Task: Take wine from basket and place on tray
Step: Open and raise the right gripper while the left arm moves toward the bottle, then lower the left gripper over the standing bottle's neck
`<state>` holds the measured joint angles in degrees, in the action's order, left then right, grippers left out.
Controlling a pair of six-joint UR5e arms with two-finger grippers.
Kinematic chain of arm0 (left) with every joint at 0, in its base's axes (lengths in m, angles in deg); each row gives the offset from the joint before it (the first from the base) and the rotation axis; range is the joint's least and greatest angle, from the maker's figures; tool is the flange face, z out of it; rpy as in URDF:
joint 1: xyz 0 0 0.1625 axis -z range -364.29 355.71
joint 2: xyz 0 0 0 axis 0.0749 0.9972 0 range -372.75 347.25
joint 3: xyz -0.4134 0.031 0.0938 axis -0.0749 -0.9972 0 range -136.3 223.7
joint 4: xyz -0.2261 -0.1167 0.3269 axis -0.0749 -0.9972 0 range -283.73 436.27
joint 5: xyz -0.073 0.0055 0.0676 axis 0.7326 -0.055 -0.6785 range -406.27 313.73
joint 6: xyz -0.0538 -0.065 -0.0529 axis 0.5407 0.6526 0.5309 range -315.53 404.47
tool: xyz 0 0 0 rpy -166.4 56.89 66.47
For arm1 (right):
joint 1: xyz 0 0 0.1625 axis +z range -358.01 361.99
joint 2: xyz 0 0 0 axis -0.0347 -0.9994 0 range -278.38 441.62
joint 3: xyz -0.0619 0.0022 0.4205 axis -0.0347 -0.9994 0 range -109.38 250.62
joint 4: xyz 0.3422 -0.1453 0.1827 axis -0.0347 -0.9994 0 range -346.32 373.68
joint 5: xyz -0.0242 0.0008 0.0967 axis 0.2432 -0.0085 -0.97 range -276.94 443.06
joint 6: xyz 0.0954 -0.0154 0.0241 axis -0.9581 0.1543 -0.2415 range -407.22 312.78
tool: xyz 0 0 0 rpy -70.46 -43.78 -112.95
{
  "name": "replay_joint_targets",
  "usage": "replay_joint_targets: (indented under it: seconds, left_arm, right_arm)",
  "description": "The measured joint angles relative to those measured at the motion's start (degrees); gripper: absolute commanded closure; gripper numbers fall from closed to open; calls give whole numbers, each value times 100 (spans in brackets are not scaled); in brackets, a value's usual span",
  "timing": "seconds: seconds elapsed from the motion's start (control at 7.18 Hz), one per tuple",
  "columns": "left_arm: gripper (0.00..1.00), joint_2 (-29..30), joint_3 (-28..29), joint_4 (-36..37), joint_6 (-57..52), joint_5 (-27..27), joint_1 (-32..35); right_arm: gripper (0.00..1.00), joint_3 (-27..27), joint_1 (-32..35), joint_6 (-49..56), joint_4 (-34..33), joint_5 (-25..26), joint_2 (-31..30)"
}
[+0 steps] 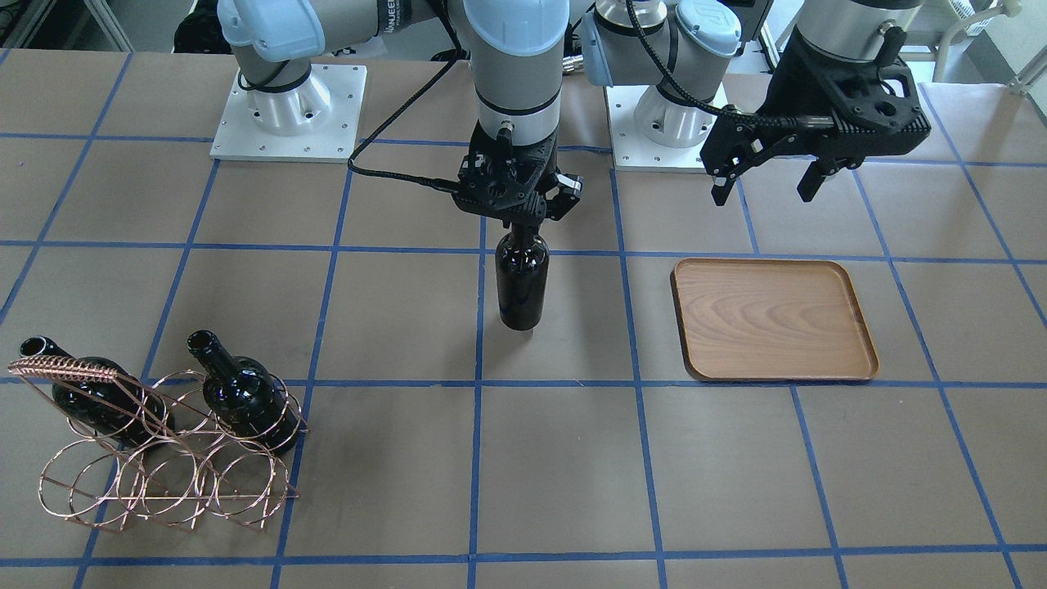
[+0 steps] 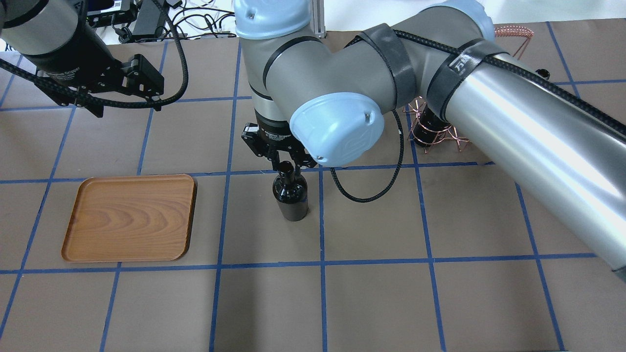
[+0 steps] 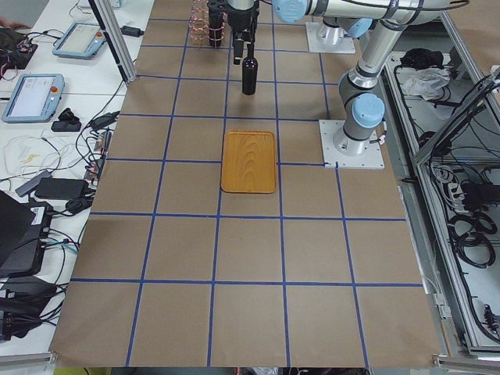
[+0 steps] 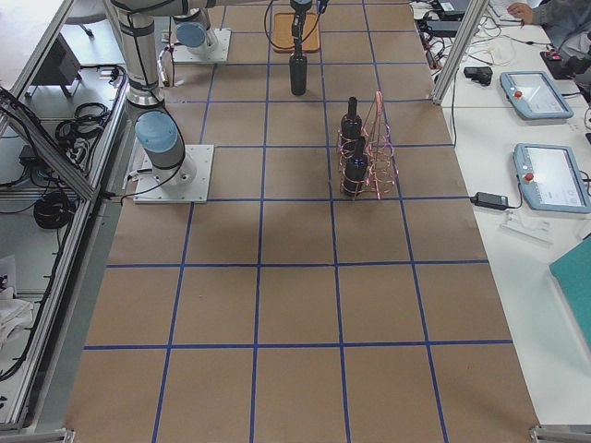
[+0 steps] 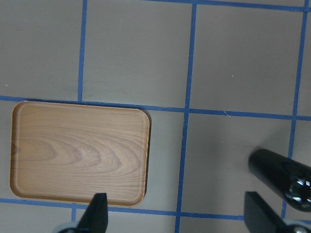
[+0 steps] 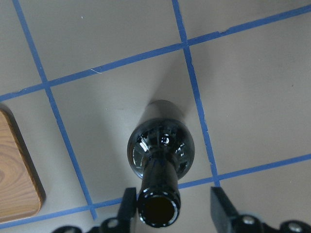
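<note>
Wine (image 1: 522,282) stands upright on the table (image 1: 572,458) between basket (image 1: 164,466) and tray (image 1: 773,319). Its neck points straight up between my right hand's (image 1: 517,222) parted fingers, not clamped. My left hand (image 1: 765,196) hovers wide open and empty, nearer the tray.

The wine (image 2: 290,196) stands upright on the counter (image 2: 371,298), with the right pincer (image 2: 286,165) straddling its neck. The tray (image 2: 129,217) lies well apart on the view's left, the left pincer (image 2: 128,101) beyond it. The right arm hides most of the basket (image 2: 435,134).
</note>
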<state>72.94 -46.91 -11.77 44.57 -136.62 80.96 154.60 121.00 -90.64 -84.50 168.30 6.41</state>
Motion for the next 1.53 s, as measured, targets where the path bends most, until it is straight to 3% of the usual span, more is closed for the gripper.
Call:
replay_joint_targets:
  seconds: [0.28,0.7,1.11,1.53]
  left_arm:
    - [0,-32,-18,-24,-14,-32,1]
    - [0,-26,-75,-67,5,-29,48]
    - [0,44,-90,-38,95,3,849]
    - [0,204,-158,112,287,24,1569]
  right_arm:
    - [0,-81,-284,565,-49,9,-128]
    - [0,-109,-1238,2390,284,66,-652]
    - [0,-58,-2296,4210,1001,200,-1165]
    - [0,-46,-2506,4494,1193,224,-1344]
